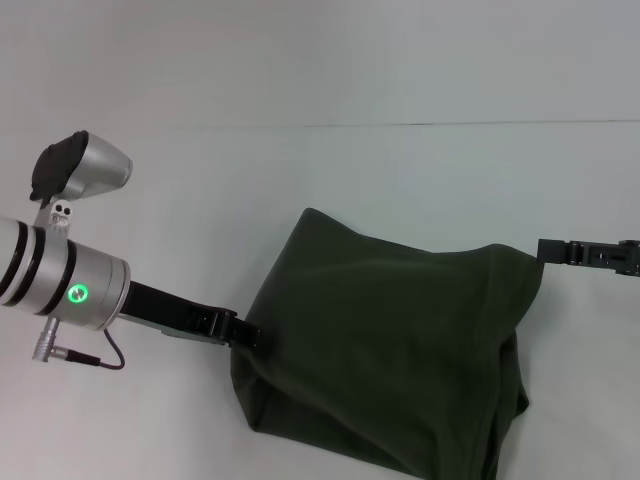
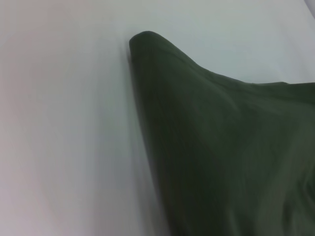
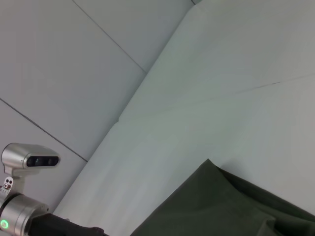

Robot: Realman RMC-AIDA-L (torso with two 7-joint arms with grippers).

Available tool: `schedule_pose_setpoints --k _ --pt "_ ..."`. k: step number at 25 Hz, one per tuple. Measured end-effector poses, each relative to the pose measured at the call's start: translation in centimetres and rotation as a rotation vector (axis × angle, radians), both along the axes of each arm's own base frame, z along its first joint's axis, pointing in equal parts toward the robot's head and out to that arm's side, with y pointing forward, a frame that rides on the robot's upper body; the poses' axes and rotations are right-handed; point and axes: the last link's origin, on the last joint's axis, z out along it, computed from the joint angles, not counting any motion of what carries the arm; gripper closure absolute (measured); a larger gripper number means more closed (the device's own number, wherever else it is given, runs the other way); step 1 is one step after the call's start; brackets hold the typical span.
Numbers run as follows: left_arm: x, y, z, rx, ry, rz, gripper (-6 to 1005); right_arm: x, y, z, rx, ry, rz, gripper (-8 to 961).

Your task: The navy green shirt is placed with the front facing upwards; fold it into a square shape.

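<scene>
The navy green shirt [image 1: 390,340] lies in a folded bundle on the white table, plain green side out; no lettering, collar or label shows. My left gripper [image 1: 243,333] is at the bundle's left edge and closing on the fabric there. My right gripper [image 1: 545,250] is at the bundle's upper right corner, open, and the cloth is drawn up towards it. The left wrist view shows the shirt [image 2: 221,147] with one rounded corner pointing away. The right wrist view shows a shirt corner [image 3: 221,211] low in the picture.
The white table [image 1: 300,170] stretches to a far edge line across the back. My left arm's silver wrist with a green light [image 1: 78,293] reaches in from the left, and it also shows in the right wrist view [image 3: 19,216].
</scene>
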Motion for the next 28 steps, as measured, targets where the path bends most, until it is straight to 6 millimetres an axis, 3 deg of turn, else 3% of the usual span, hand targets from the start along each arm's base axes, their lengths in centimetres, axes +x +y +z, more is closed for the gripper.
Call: schedule_pose_setpoints --k 6,18,28 --pt "-0.1 -0.1 0.0 0.004 -0.006 -0.002 788 -0.1 0.1 0.0 0.001 -0.001 0.006 144" --pt "-1.3 -1.0 0.3 0.045 -0.071 0.039 875 -0.5 0.4 -0.1 0.001 -0.001 0.019 145" --pt "-3.8 -4.4 1.4 0.037 -0.195 0.157 876 -0.9 0.7 -0.2 0.001 0.0 0.029 144"
